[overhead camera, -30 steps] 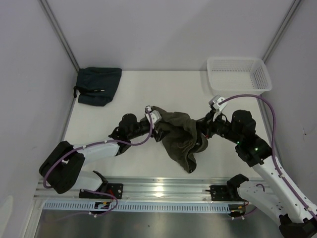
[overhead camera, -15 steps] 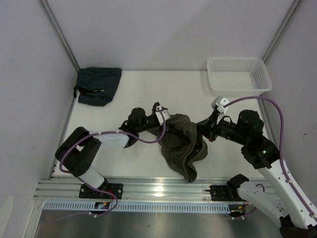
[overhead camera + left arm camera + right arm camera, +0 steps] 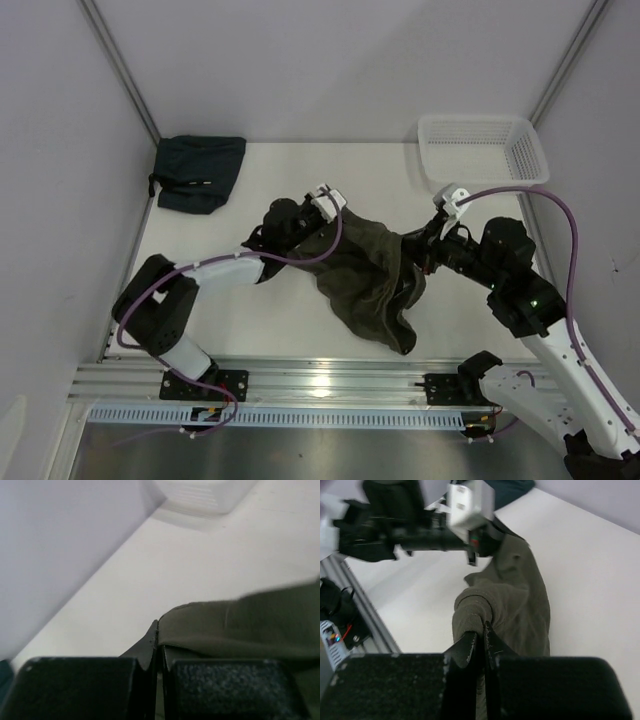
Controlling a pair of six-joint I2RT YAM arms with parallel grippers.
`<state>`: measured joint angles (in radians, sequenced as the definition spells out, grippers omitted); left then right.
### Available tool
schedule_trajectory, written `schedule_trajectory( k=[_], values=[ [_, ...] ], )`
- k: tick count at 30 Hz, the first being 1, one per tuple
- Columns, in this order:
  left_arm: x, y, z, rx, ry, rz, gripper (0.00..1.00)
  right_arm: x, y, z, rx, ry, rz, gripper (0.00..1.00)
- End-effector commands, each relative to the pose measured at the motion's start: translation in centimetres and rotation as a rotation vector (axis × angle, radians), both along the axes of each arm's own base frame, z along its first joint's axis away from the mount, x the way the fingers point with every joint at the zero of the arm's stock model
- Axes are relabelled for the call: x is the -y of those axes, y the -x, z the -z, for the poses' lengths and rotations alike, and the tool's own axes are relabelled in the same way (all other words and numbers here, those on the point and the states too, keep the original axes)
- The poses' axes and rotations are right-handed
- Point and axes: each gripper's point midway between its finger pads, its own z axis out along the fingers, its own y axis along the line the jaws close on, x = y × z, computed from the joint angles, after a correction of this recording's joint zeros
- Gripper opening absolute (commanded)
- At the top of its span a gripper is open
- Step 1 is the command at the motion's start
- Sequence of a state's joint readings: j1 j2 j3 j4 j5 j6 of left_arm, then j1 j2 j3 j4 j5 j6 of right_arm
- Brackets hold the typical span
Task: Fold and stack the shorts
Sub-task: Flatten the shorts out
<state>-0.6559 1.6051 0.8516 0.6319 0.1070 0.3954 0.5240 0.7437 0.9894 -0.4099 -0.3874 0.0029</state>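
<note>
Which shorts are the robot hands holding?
The olive-green shorts in the middle: the left gripper and right gripper both pinch them. The dark folded shorts lie alone in the far left corner.

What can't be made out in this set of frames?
- Top external: the shorts are bunched, so their drawstring and leg openings are hidden in folds.
- Top external: the tips of the left gripper and right gripper are buried in cloth.
- Left wrist: the basket is blurred and cut off by the top edge.
</note>
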Motion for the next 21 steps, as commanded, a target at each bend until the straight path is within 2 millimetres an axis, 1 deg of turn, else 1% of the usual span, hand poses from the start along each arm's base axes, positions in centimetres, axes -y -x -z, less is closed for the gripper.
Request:
schedule_trajectory(
  k=[1, 2, 3, 4, 5, 6, 7, 8, 9, 10, 12, 13, 14, 15, 16, 17, 18, 19, 20, 21],
  values=[
    [-3.7, -0.8, -8.8, 0.125, 0.041, -0.190, 0.00, 1.1, -3.8, -4.8, 0.093, -0.105, 0.173, 0.00],
    [-4.4, -0.9, -10.0, 0.145, 0.026, -0.221, 0.00, 1.0, -4.3, -5.2, 0.098, -0.116, 0.183, 0.00],
    [-5.3, -0.9, -10.5, 0.137, 0.002, -0.256, 0.00, 1.1, -5.0, -5.5, 0.099, -0.126, 0.196, 0.00],
    [-7.0, -0.9, -11.8, 0.153, 0.001, -0.336, 0.00, 1.2, -6.3, -6.3, 0.100, -0.151, 0.219, 0.00],
    [-7.7, -0.9, -12.9, 0.159, 0.006, -0.370, 0.00, 0.9, -6.8, -6.5, 0.095, -0.162, 0.205, 0.00],
    [-8.5, -0.8, -13.4, 0.150, -0.004, -0.400, 0.00, 0.8, -7.4, -7.2, 0.101, -0.182, 0.200, 0.00],
    [-9.5, -0.2, -15.0, 0.160, 0.023, -0.445, 0.00, 0.9, -8.4, -7.5, 0.078, -0.204, 0.209, 0.00],
    [-10.0, 0.2, -15.6, 0.158, 0.034, -0.460, 0.00, 0.5, -8.2, -7.9, 0.073, -0.219, 0.172, 0.00],
    [-10.3, 0.7, -15.7, 0.144, 0.030, -0.464, 0.00, 0.2, -8.1, -8.7, 0.092, -0.241, 0.151, 0.00],
    [-10.6, 1.8, -17.1, 0.153, 0.070, -0.462, 0.00, 0.1, -7.9, -9.2, 0.100, -0.254, 0.136, 0.00],
    [-11.3, 3.0, -18.0, 0.163, 0.094, -0.490, 0.00, 0.0, -6.7, -10.4, 0.117, -0.287, 0.106, 0.00],
    [-11.4, 3.8, -18.2, 0.160, 0.093, -0.489, 0.00, 0.1, -6.2, -10.8, 0.126, -0.294, 0.097, 0.00],
    [-12.0, 4.7, -19.2, 0.171, 0.111, -0.495, 0.00, 0.2, -5.1, -11.8, 0.146, -0.310, 0.083, 0.00],
    [-12.0, 5.3, -20.0, 0.176, 0.113, -0.483, 0.00, 0.2, -4.5, -12.1, 0.144, -0.312, 0.065, 0.00],
    [-11.6, 6.2, -20.0, 0.162, 0.080, -0.452, 0.00, 0.1, -3.7, -12.5, 0.146, -0.319, 0.041, 0.00],
    [-11.4, 7.1, -21.6, 0.175, 0.092, -0.419, 0.00, 0.1, -2.4, -13.7, 0.157, -0.335, 0.009, 0.00],
    [-11.3, 7.7, -21.5, 0.155, 0.061, -0.406, 0.00, -0.3, -1.3, -13.7, 0.139, -0.335, -0.041, 0.00],
    [-10.7, 8.5, -21.3, 0.131, 0.042, -0.383, 0.00, -0.4, -0.5, -14.1, 0.135, -0.348, -0.064, 0.00],
    [-11.1, 9.4, -22.2, 0.102, 0.013, -0.371, 0.00, -0.5, 0.3, -14.5, 0.130, -0.359, -0.086, 0.00],
    [-11.0, 10.2, -22.1, 0.077, -0.004, -0.348, 0.00, -0.5, 1.8, -15.1, 0.125, -0.380, -0.117, 0.00]
  ],
)
